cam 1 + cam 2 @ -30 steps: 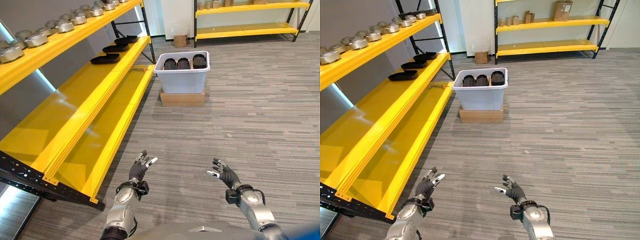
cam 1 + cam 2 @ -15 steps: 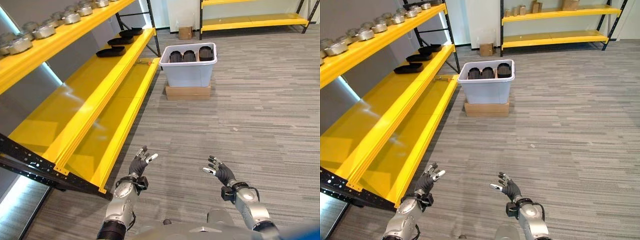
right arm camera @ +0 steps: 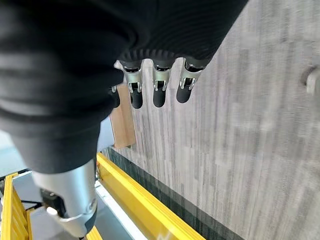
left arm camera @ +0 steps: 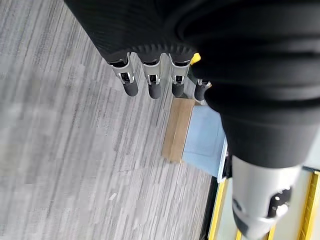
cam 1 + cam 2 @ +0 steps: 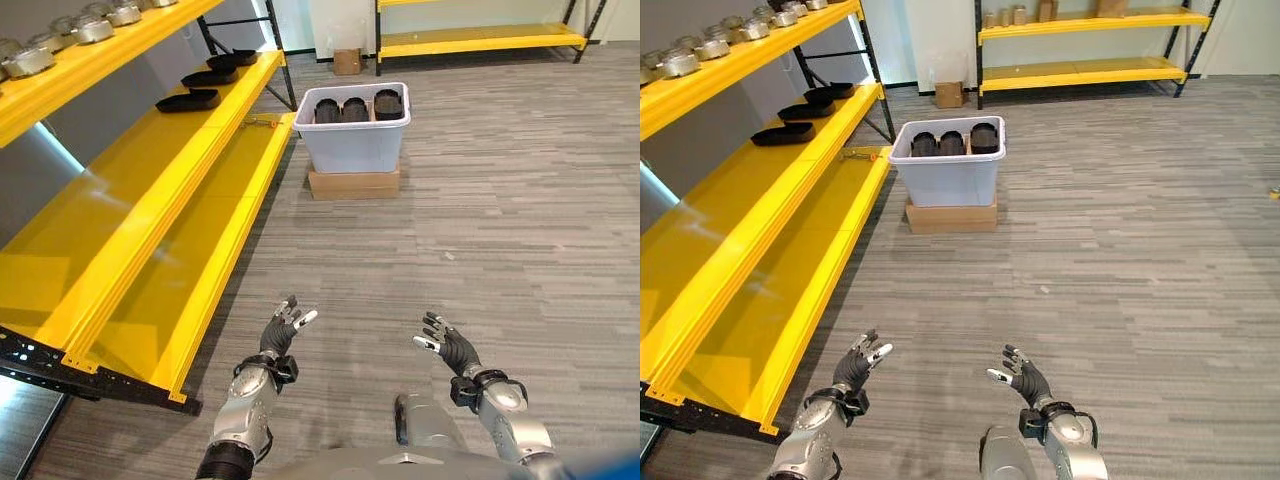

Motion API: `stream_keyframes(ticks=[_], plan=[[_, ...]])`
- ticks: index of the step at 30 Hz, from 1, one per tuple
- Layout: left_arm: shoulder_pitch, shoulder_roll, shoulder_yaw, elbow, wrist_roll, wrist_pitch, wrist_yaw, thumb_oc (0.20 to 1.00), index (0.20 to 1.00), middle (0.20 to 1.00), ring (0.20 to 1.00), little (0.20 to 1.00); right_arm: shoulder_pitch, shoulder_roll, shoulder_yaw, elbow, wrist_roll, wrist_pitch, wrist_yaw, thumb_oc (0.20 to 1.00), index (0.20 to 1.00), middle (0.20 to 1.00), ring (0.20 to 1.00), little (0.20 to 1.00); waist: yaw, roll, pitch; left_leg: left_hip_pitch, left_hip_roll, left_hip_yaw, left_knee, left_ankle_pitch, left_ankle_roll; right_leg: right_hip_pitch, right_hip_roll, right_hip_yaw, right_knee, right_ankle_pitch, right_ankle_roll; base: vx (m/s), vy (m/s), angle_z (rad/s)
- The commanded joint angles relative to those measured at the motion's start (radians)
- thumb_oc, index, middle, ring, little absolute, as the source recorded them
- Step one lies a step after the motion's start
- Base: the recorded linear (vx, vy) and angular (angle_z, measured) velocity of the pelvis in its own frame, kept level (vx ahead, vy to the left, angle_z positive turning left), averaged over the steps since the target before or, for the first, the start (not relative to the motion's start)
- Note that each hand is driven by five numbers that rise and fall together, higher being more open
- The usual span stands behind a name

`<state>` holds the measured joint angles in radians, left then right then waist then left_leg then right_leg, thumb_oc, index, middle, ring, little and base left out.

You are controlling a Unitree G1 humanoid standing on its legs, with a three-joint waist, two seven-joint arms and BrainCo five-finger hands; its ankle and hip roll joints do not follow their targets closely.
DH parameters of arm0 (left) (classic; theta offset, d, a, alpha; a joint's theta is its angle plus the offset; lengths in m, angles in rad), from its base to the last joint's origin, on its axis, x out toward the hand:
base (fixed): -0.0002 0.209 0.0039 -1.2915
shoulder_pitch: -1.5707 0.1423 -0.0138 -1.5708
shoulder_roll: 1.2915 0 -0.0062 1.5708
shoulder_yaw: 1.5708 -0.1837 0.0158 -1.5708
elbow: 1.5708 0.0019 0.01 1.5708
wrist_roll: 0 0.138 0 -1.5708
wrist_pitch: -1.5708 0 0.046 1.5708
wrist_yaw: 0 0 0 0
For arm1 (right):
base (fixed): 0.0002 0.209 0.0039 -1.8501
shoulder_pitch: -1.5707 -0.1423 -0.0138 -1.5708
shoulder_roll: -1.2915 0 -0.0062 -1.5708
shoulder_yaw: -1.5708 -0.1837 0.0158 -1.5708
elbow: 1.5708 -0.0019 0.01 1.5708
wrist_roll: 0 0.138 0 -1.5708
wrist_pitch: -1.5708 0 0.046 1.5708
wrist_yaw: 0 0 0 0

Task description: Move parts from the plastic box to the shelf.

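Observation:
A pale plastic box [image 5: 356, 150] stands on a flat cardboard base [image 5: 352, 184] on the carpet, well ahead of me. Three black round parts [image 5: 353, 108] sit in a row inside it. The yellow shelf [image 5: 150, 190] runs along my left, and several black parts [image 5: 190, 99] lie at its far end. My left hand [image 5: 279, 334] and right hand [image 5: 449, 347] hover low over the floor near me, both open and holding nothing. Straight fingers [image 4: 150, 82] show in the left wrist view and fingers [image 3: 157, 90] likewise in the right wrist view.
Round metal parts [image 5: 95, 22] line the top shelf on the left. A second yellow rack [image 5: 480, 40] stands against the far wall, with a small cardboard box [image 5: 347, 61] on the floor beside it. Grey carpet spreads between me and the box.
The whole picture has shifted, so the camera moved; the box and rack now appear slightly further left. Both hands stay open and held low in front.

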<state>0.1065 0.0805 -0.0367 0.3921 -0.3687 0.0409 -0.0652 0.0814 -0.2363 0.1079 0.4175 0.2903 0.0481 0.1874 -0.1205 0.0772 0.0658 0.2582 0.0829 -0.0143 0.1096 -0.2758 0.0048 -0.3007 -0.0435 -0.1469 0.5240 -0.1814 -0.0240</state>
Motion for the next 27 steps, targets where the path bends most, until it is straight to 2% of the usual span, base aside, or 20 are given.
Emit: stream_keyframes(ticks=[1,3,5,6,7,9,11,12,13,14,15,16,17,18,19,21,23,24,26,27], plan=[[-0.013,0.034,0.008,-0.073,0.001,-0.043,-0.008,1.0,1.0,1.0,1.0,1.0,-0.025,0.047,-0.002,-0.027,0.019,-0.06,-0.008,1.0,1.0,1.0,1.0,1.0,-0.016,-0.027,-0.012,0.122,0.01,-0.006,-0.046,0.145,-0.006,-0.05,-0.001,0.024,-0.235,0.287,0.074,0.18,-0.077,0.13],[-0.018,0.033,0.006,-0.071,-0.004,-0.043,-0.007,1.0,1.0,1.0,1.0,1.0,-0.017,0.044,-0.009,-0.021,0.02,-0.062,-0.01,1.0,1.0,1.0,1.0,1.0,-0.025,-0.025,-0.019,0.108,0.027,-0.006,0.003,0.198,-0.025,-0.038,0.023,0.034,-0.226,0.264,0.059,0.28,-0.135,0.11],[-0.02,0.035,-0.004,-0.073,-0.021,-0.045,-0.008,1.0,1.0,1.0,1.0,1.0,-0.016,0.03,-0.01,-0.015,0.02,-0.059,-0.01,1.0,1.0,1.0,1.0,1.0,-0.019,-0.033,-0.018,0.043,0.024,-0.002,0.144,0.291,-0.05,0.01,0.035,0.04,-0.259,0.251,0.039,0.26,-0.194,-0.01],[-0.021,0.042,-0.013,-0.077,-0.035,-0.045,-0.007,1.0,1.0,1.0,1.0,1.0,-0.018,0.013,-0.012,-0.021,0.025,-0.057,-0.016,1.0,1.0,1.0,1.0,1.0,-0.002,-0.067,0.001,-0.104,0.01,-0.003,0.415,0.399,-0.069,0.085,0.045,0.065,-0.303,0.242,0.006,0.23,-0.29,-0.02],[-0.019,0.045,-0.015,-0.086,-0.041,-0.043,-0.008,1.0,1.0,1.0,1.0,1.0,-0.018,0.004,-0.018,-0.027,0.03,-0.056,-0.019,1.0,1.0,1.0,1.0,1.0,0.009,-0.094,0.019,-0.178,0.002,-0.001,0.564,0.431,-0.07,0.119,0.037,0.078,-0.322,0.24,-0.014,0.22,-0.302,0.06],[-0.011,0.051,-0.019,-0.093,-0.05,-0.041,-0.012,1.0,1.0,1.0,1.0,1.0,-0.021,-0.012,-0.027,-0.025,0.032,-0.054,-0.024,1.0,1.0,1.0,1.0,1.0,0.037,-0.121,0.05,-0.275,-0.026,0.015,0.729,0.413,-0.055,0.172,0.037,0.104,-0.349,0.232,-0.035,0.16,-0.174,-0.14],[0.004,0.047,-0.019,-0.098,-0.052,-0.04,-0.014,1.0,1.0,1.0,1.0,1.0,-0.015,-0.016,-0.038,-0.02,0.03,-0.052,-0.032,1.0,1.0,1.0,1.0,1.0,0.063,-0.133,0.066,-0.401,-0.05,0.037,0.758,0.354,-0.035,0.227,0.033,0.131,-0.382,0.223,-0.04,0.21,-0.066,-0.44],[0.008,0.044,-0.013,-0.094,-0.045,-0.039,-0.018,1.0,1.0,1.0,1.0,1.0,-0.009,-0.014,-0.046,-0.02,0.03,-0.054,-0.035,1.0,1.0,1.0,1.0,1.0,0.077,-0.133,0.075,-0.471,-0.058,0.044,0.674,0.312,-0.018,0.261,0.03,0.146,-0.404,0.219,-0.034,0.2,-0.005,-0.32],[0.011,0.05,-0.01,-0.097,-0.051,-0.04,-0.018,1.0,1.0,1.0,1.0,1.0,-0.007,-0.017,-0.048,-0.026,0.033,-0.052,-0.037,1.0,1.0,1.0,1.0,1.0,0.085,-0.142,0.08,-0.515,-0.065,0.048,0.685,0.305,-0.019,0.279,0.024,0.152,-0.414,0.221,-0.029,0.25,0.039,-0.12],[0.014,0.049,-0.001,-0.095,-0.046,-0.039,-0.021,1.0,1.0,1.0,1.0,1.0,-0.005,-0.016,-0.05,-0.024,0.033,-0.057,-0.035,1.0,1.0,1.0,1.0,1.0,0.095,-0.138,0.084,-0.555,-0.043,0.059,0.557,0.304,-0.017,0.297,0.026,0.158,-0.428,0.212,-0.022,0.15,0.028,-0.2],[0.014,0.05,-0.001,-0.095,-0.046,-0.039,-0.021,1.0,1.0,1.0,1.0,1.0,-0.005,-0.015,-0.05,-0.024,0.033,-0.057,-0.035,1.0,1.0,1.0,1.0,1.0,0.095,-0.141,0.083,-0.554,-0.045,0.061,0.551,0.308,-0.017,0.295,0.023,0.158,-0.428,0.213,-0.021,0.32,0.101,-0.36],[0.023,0.06,0.007,-0.103,-0.046,-0.04,-0.021,1.0,1.0,1.0,1.0,1.0,-0.001,-0.014,-0.051,-0.023,0.03,-0.058,-0.032,1.0,1.0,1.0,1.0,1.0,0.112,-0.138,0.078,-0.587,-0.015,0.074,0.383,0.321,-0.017,0.328,0.024,0.169,-0.441,0.195,-0.012,0.36,0.115,-0.58],[0.027,0.057,0.014,-0.108,-0.042,-0.044,-0.02,1.0,1.0,1.0,1.0,1.0,0.003,-0.011,-0.049,-0.018,0.022,-0.062,-0.03,1.0,1.0,1.0,1.0,1.0,0.126,-0.137,0.087,-0.599,0.018,0.092,0.27,0.341,-0.022,0.365,0.024,0.179,-0.442,0.176,-0.009,0.36,0.114,-0.4],[0.027,0.057,0.014,-0.108,-0.042,-0.044,-0.02,1.0,1.0,1.0,1.0,1.0,0.003,-0.011,-0.049,-0.018,0.022,-0.062,-0.03,1.0,1.0,1.0,1.0,1.0,0.126,-0.139,0.086,-0.597,0.017,0.093,0.263,0.346,-0.022,0.363,0.023,0.18,-0.442,0.177,-0.009,0.52,0.187,-0.52],[0.036,0.049,0.032,-0.121,-0.045,-0.051,-0.021,1.0,1.0,1.0,1.0,1.0,0.008,-0.004,-0.044,-0.019,0.014,-0.062,-0.024,1.0,1.0,1.0,1.0,1.0,0.159,-0.118,0.085,-0.629,0.027,0.064,0.053,0.386,-0.042,0.425,0.039,0.216,-0.453,0.137,-0.005,0.38,0.136,-0.38],[0.034,0.045,0.036,-0.115,-0.043,-0.051,-0.021,1.0,1.0,1.0,1.0,1.0,0.004,0.001,-0.041,-0.008,0.014,-0.061,-0.023,1.0,1.0,1.0,1.0,1.0,0.166,-0.116,0.082,-0.627,0.037,0.062,0.008,0.4,-0.048,0.448,0.032,0.225,-0.452,0.122,-0.003,0.42,0.173,-0.4],[0.04,0.047,0.043,-0.114,-0.056,-0.051,-0.017,1.0,1.0,1.0,1.0,1.0,0.005,0.019,-0.03,-0.022,0.008,-0.058,-0.009,1.0,1.0,1.0,1.0,1.0,0.173,-0.107,0.058,-0.56,0.042,0.038,-0.034,0.397,-0.038,0.468,0.026,0.245,-0.431,0.105,0.007,0.38,0.191,-0.45],[0.039,0.045,0.043,-0.119,-0.049,-0.05,-0.016,1.0,1.0,1.0,1.0,1.0,0.004,0.02,-0.022,-0.024,0.002,-0.062,-0.007,1.0,1.0,1.0,1.0,1.0,0.179,-0.103,0.05,-0.541,0.022,0.018,-0.024,0.405,-0.036,0.471,0.022,0.246,-0.422,0.104,0.009,0.33,0.158,-0.52],[0.026,0.056,0.041,-0.111,-0.044,-0.052,-0.021,1.0,1.0,1.0,1.0,1.0,-0.005,0.023,-0.009,-0.022,0.006,-0.065,-0.005,1.0,1.0,1.0,1.0,1.0,0.178,-0.112,0.038,-0.524,0.006,0.043,0.019,0.381,-0.032,0.475,0.004,0.253,-0.408,0.12,0.024,0.36,0.158,-0.42],[0.025,0.058,0.041,-0.11,-0.044,-0.053,-0.024,1.0,1.0,1.0,1.0,1.0,-0.007,0.027,-0.004,-0.029,0.006,-0.064,0.001,1.0,1.0,1.0,1.0,1.0,0.18,-0.116,0.029,-0.519,-0.009,0.058,0.039,0.352,-0.022,0.477,-0.012,0.252,-0.396,0.131,0.037,0.37,0.164,-0.24]])
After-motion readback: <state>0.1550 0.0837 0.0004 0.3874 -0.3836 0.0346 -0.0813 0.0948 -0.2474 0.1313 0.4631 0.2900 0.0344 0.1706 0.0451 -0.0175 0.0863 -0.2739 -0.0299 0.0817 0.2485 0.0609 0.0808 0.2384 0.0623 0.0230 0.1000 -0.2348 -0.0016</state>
